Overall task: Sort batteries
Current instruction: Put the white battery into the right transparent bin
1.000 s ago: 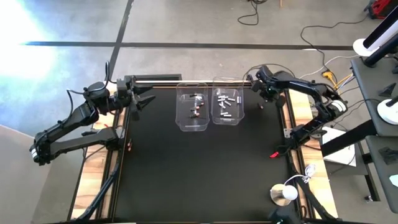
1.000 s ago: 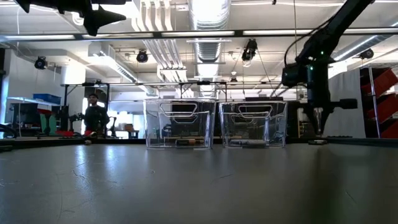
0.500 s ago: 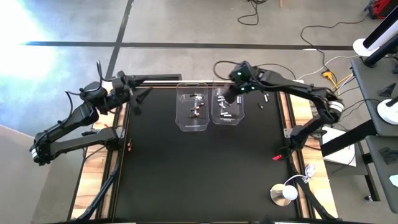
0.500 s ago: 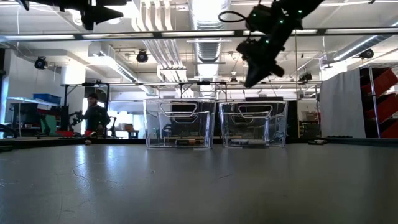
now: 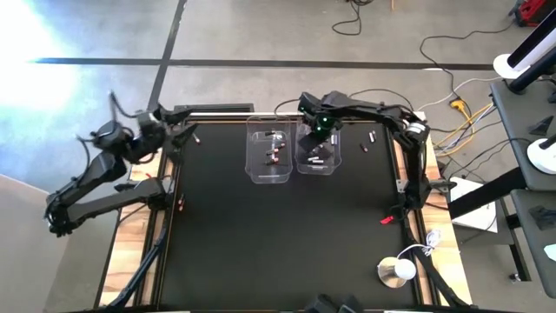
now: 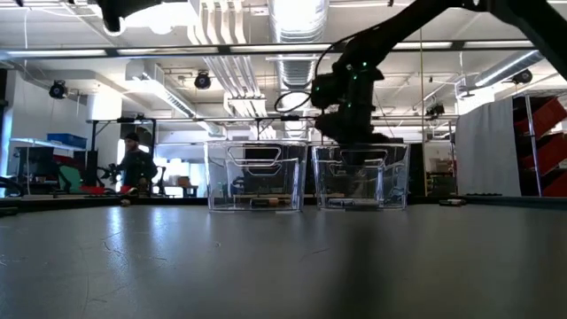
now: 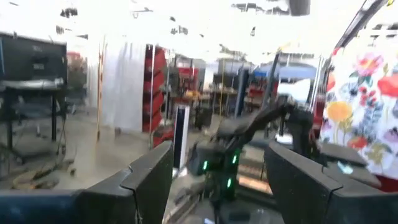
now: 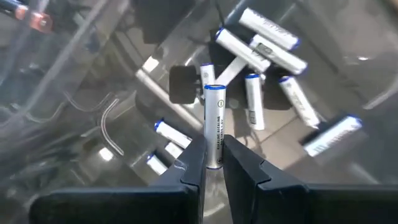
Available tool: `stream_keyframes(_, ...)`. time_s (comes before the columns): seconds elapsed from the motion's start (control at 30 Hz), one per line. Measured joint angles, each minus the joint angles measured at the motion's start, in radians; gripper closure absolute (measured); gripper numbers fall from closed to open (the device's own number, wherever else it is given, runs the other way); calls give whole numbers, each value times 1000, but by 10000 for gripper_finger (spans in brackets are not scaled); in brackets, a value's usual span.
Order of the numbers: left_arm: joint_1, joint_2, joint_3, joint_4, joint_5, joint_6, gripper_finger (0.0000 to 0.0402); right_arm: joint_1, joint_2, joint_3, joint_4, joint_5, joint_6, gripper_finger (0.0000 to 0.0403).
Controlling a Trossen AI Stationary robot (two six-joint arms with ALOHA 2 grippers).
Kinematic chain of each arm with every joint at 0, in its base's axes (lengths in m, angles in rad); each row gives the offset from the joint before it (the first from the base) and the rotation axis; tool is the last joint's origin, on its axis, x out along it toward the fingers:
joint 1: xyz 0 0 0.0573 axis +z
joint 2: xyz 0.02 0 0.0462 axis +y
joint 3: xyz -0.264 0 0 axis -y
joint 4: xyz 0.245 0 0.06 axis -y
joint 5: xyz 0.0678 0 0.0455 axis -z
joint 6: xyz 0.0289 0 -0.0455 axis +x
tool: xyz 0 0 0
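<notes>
Silver battery pinched above the right bin

My right fingers (image 8: 214,163) clamp one silvery-white battery (image 8: 214,124) over the right clear bin (image 5: 316,165), where more silvery batteries (image 8: 268,46) lie; my left fingers (image 7: 217,180), spread open, hang beyond the counter's (image 5: 278,235) far-left corner.

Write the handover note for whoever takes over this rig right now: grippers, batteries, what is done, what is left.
Right gripper: shut on a silvery-white battery with a blue tip, held over the right clear plastic bin.
Left gripper: open, empty, raised off the table's far left corner.
Right bin: several silvery-white batteries lie inside.
Left clear plastic bin: a few dark, reddish batteries.
Loose batteries lie on the black table to the right of the bins, another at the far left.
Done: most are sorted.
Left: drop the held one, then sort the loose ones.
</notes>
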Motion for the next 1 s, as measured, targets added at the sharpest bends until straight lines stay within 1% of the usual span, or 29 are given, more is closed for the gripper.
stream_keyframes(0.17,0,-115,0,-23,0,-20,174,1,50,2,-1,-5,32,369)
stream_keyframes(0.33,0,-192,0,-27,3,-65,174,1,84,1,9,4,52,369)
stream_keyframes(0.4,0,-210,0,-47,25,-99,174,5,97,1,11,17,60,369)
stream_keyframes(0.5,0,-228,0,-91,97,-133,174,7,115,1,7,43,71,359)
stream_keyframes(0.6,0,-240,0,-115,133,-162,174,7,116,1,-11,51,114,336)
stream_keyframes(0.7,-1,-249,0,-124,146,-186,174,14,96,0,-74,62,127,304)
stream_keyframes(0.8,0,-259,0,-123,150,-192,174,30,35,-1,-161,113,124,272)
stream_keyframes(0.87,0,-263,0,-123,150,-188,174,38,-14,-1,-187,134,112,253)
stream_keyframes(1.0,0,-264,0,-123,149,-160,174,40,-93,-4,-186,85,120,225)
